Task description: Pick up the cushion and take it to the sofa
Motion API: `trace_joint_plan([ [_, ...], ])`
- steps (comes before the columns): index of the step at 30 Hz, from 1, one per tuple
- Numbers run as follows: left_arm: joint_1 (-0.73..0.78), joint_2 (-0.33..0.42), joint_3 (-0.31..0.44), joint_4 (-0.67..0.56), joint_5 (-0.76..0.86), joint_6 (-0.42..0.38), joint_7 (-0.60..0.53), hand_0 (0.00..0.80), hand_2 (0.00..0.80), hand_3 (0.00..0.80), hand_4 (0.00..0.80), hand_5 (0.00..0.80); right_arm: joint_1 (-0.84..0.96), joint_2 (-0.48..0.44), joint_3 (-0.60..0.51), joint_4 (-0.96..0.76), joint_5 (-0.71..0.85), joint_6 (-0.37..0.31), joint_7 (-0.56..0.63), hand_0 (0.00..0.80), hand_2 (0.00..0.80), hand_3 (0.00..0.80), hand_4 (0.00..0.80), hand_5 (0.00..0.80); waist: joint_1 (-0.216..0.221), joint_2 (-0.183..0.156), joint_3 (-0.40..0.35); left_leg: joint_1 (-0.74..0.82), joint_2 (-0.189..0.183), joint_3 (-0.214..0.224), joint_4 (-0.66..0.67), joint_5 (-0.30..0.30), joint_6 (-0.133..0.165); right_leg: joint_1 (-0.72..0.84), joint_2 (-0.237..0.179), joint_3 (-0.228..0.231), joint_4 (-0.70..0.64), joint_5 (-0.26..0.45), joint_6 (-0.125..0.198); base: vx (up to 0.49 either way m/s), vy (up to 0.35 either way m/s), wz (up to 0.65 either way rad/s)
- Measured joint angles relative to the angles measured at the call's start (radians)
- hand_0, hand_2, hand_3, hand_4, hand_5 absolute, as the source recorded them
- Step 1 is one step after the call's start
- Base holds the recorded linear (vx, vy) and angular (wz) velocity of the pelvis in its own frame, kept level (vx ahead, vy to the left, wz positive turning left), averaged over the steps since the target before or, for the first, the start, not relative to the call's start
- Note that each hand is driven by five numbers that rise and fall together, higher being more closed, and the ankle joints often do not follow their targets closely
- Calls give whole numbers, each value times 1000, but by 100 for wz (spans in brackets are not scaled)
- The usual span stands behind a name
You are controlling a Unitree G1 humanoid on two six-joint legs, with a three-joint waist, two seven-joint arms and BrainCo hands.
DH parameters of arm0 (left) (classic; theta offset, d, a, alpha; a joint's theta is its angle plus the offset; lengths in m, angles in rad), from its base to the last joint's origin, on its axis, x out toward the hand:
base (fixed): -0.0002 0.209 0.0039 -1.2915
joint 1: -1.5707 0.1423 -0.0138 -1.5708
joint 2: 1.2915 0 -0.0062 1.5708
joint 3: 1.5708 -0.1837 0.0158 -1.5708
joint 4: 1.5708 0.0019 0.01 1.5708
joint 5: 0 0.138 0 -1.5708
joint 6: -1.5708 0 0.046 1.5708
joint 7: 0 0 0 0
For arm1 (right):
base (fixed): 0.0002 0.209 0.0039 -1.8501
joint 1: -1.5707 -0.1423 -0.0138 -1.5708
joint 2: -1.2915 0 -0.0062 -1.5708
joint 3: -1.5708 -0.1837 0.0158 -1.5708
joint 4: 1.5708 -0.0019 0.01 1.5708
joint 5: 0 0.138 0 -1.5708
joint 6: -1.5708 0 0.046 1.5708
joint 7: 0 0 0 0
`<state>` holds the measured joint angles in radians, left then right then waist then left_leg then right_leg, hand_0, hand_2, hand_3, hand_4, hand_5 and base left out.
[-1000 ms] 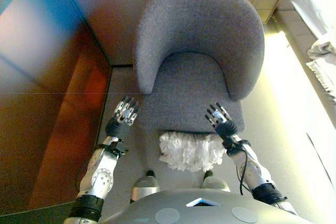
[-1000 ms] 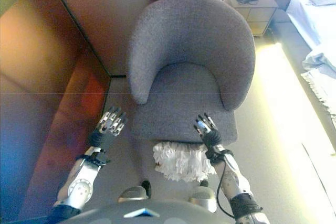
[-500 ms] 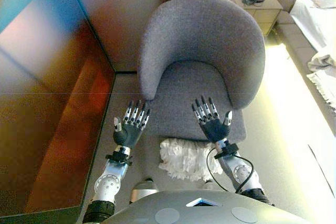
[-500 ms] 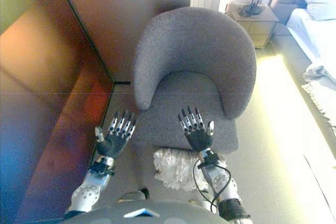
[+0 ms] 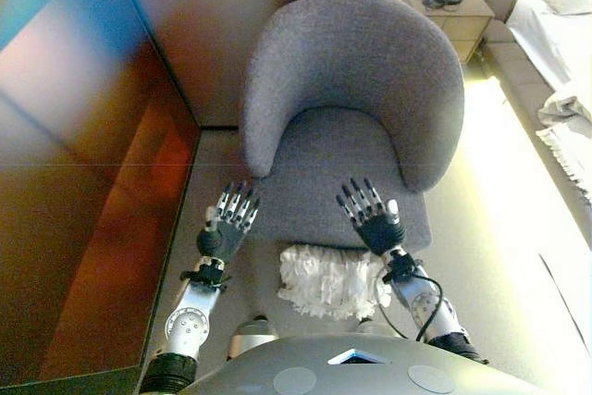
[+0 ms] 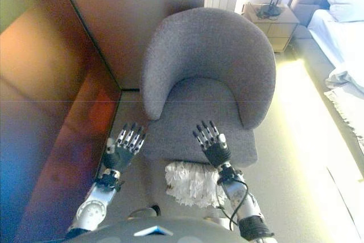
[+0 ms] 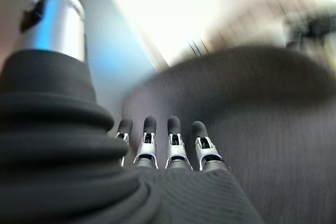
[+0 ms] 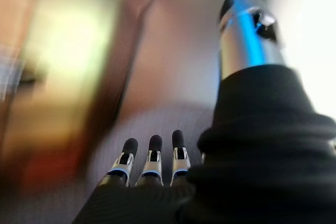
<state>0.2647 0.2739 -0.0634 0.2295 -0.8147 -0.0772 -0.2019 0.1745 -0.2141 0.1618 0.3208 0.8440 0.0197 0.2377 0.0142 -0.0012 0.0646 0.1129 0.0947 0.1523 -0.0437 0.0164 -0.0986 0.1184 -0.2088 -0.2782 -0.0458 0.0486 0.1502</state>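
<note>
White ruffled cushion (image 5: pixel 333 280) on the floor, touching the grey armchair (image 5: pixel 351 108) at its front edge. Left hand (image 5: pixel 225 228) and right hand (image 5: pixel 375 221) empty, fingers straight, above the seat's front corners.

The white ruffled cushion (image 5: pixel 335 281) is partly hidden behind the right hand (image 5: pixel 375 225) and its wrist. The white bed (image 6: pixel 343 24) is cut off by the edge. Both wrist views are blurred.
</note>
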Motion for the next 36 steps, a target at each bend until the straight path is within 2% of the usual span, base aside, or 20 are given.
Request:
trace_joint_plan([
  [2,8,45,17,-25,104,-16,93,0,0,0,0,0,23,-72,-1,-19,-123,-17,-88,0,0,0,0,0,1,0,1,-5,1,0,2,0,0,-5,1,1,0,-1,1,-26,-72,-1],
  [4,11,64,29,-42,136,-26,126,0,0,0,0,0,33,-113,-11,-25,-164,-22,-112,0,0,0,0,0,0,2,6,-14,3,0,7,0,0,-12,3,4,1,-3,4,-27,-77,-1],
  [10,-40,57,-14,-48,134,-45,139,0,0,0,0,0,-6,-116,6,-24,-192,-44,-110,0,0,0,0,0,1,-2,75,-77,17,-21,91,-8,-6,-51,22,22,33,-13,-14,-17,-28,6],
  [13,-51,56,-28,-47,131,-45,126,0,0,0,0,0,-10,-117,11,-24,-181,-44,-106,0,0,0,0,0,3,6,112,-118,23,8,126,-11,-6,-66,27,21,54,-18,-22,-208,51,18],
  [15,-80,67,-32,-46,124,-45,108,0,0,0,0,0,-51,-120,39,-22,-159,-58,-124,0,0,0,0,0,2,9,123,-192,24,15,157,-22,8,-161,10,26,115,-32,-27,-260,133,0],
  [17,-133,71,-33,-36,124,-49,96,0,0,0,0,0,-124,-94,59,12,-153,-81,-143,0,0,0,0,0,9,-3,156,-258,6,17,177,-10,24,-253,-10,49,164,-27,-27,-48,114,-15],
  [19,-163,75,-35,-28,125,-48,91,0,0,0,0,0,-156,-59,61,10,-151,-85,-153,0,0,0,0,0,12,-19,195,-261,-10,26,194,-13,37,-277,-35,52,218,-17,-22,37,5,-19],
  [22,-186,97,-34,-28,130,-48,94,0,0,0,0,0,-158,-52,79,-11,-152,-86,-161,0,0,0,0,0,38,-32,231,-265,3,59,267,-61,48,-285,-63,43,248,-23,-32,110,-152,-30],
  [23,-189,103,-32,-27,132,-48,94,0,0,0,0,0,-155,-52,81,-7,-152,-87,-160,0,0,0,0,0,43,-27,241,-265,14,59,283,-73,52,-277,-70,45,249,-30,-29,105,-260,-5],
  [24,-194,105,-31,-27,132,-46,94,0,0,0,0,0,-144,-52,83,2,-152,-86,-160,0,0,0,0,0,50,-22,246,-263,19,63,288,-75,52,-275,-94,36,277,-54,-55,65,-300,8],
  [25,-201,103,-31,-27,132,-46,94,0,0,0,0,0,-134,-54,83,7,-154,-85,-160,0,0,0,0,0,52,-20,247,-263,23,63,295,-74,51,-276,-130,38,307,-63,-68,2,-303,17],
  [26,-205,104,-31,-26,131,-48,94,0,0,0,0,0,-130,-56,86,9,-154,-85,-161,0,0,0,0,0,59,-17,248,-272,33,62,305,-78,44,-271,-171,45,308,-59,-60,62,-373,14],
  [27,-209,115,-32,-16,130,-48,95,0,0,0,0,0,-136,-51,87,9,-155,-86,-161,0,0,0,0,0,64,-19,249,-292,43,53,321,-81,32,-270,-208,51,280,-44,-37,47,-351,6],
  [29,-213,146,-33,1,125,-48,101,0,0,0,0,0,-156,-37,87,10,-155,-86,-165,0,0,0,0,0,62,-30,254,-337,72,31,356,-83,-3,-259,-243,52,179,-17,5,-9,-387,1],
  [30,-219,163,-33,3,125,-48,105,0,0,0,0,0,-175,-33,89,12,-155,-87,-169,0,0,0,0,0,61,-38,261,-362,87,7,381,-83,-31,-252,-248,52,143,-10,12,-64,-312,11],
  [31,-241,178,-33,7,125,-50,115,0,0,0,0,0,-193,-34,91,17,-155,-87,-172,0,0,0,0,0,58,-49,274,-398,108,-15,422,-90,-60,-257,-238,48,151,26,56,-94,-275,16],
  [32,-262,160,-35,16,125,-58,126,0,0,0,0,0,-222,-52,89,38,-154,-86,-176,0,0,0,0,0,57,-10,304,-426,158,-47,453,-92,-81,-282,-195,38,195,44,92,-95,-233,-4],
  [33,-264,145,-49,18,125,-63,130,0,0,0,0,0,-244,-71,88,47,-155,-85,-181,0,0,0,0,0,57,12,319,-437,197,-58,450,-84,-70,-314,-160,35,223,33,90,-111,-198,-27],
  [34,-265,134,-68,18,125,-66,136,0,0,0,0,0,-258,-94,88,47,-155,-86,-182,0,0,0,0,0,56,26,327,-448,216,-67,444,-76,-60,-347,-144,29,257,23,73,-79,-105,-39],
  [36,-277,110,-103,18,124,-67,145,0,0,0,0,0,-270,-141,86,47,-160,-86,-187,0,0,0,0,0,40,27,341,-458,223,-72,428,-64,-64,-411,-155,20,341,-5,62,-47,-54,-20],
])
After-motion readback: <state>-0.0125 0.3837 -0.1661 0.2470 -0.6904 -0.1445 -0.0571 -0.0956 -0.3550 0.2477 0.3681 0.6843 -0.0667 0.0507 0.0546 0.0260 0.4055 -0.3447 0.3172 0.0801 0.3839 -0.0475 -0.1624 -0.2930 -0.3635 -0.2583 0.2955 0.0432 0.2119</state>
